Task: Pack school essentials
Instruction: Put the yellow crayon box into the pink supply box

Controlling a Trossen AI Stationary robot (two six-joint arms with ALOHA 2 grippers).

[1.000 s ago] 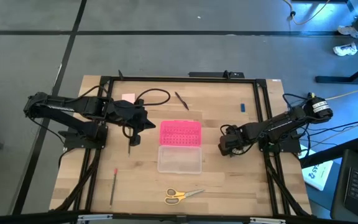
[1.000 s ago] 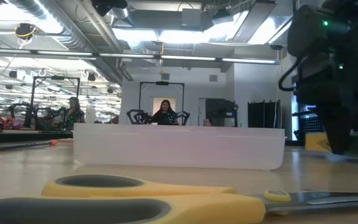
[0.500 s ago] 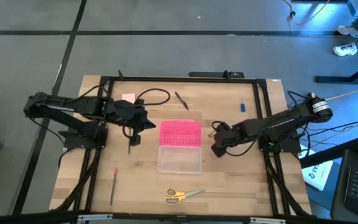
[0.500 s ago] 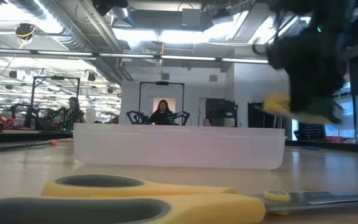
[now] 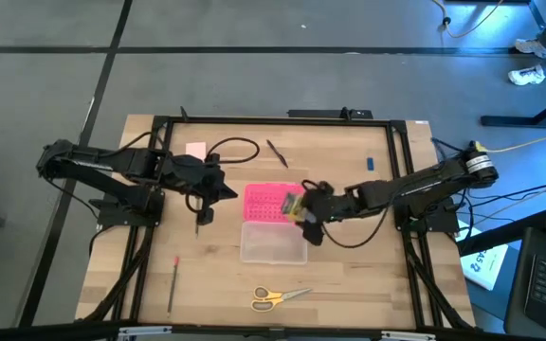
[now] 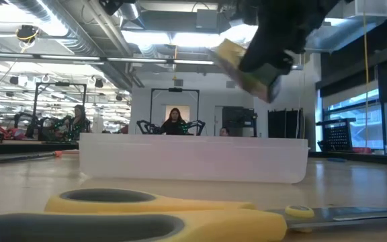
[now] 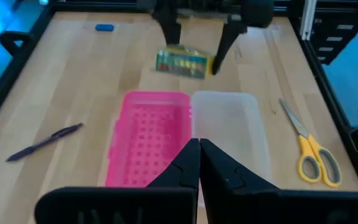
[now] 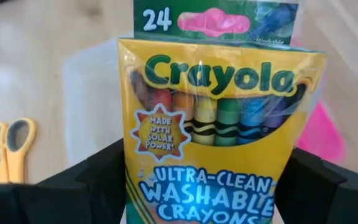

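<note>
my right claw (image 5: 303, 210) grips the crayola crayon box (image 5: 293, 203) in the air at the clear case (image 5: 273, 242), beside its pink lid (image 5: 274, 202). left claw (image 7: 199, 163) pinched shut, idle. nothing packed yet: scissors (image 5: 275, 296), pencils (image 5: 172, 281), pen (image 5: 277, 152), pink pad (image 5: 195, 150) remain on the table (image 5: 349, 275)

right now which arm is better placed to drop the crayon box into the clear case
Right. The right hand already grips the crayon box and holds it in the air at the edge of the clear case. The left hand is shut and empty, on the far side of the pink lid.
</note>
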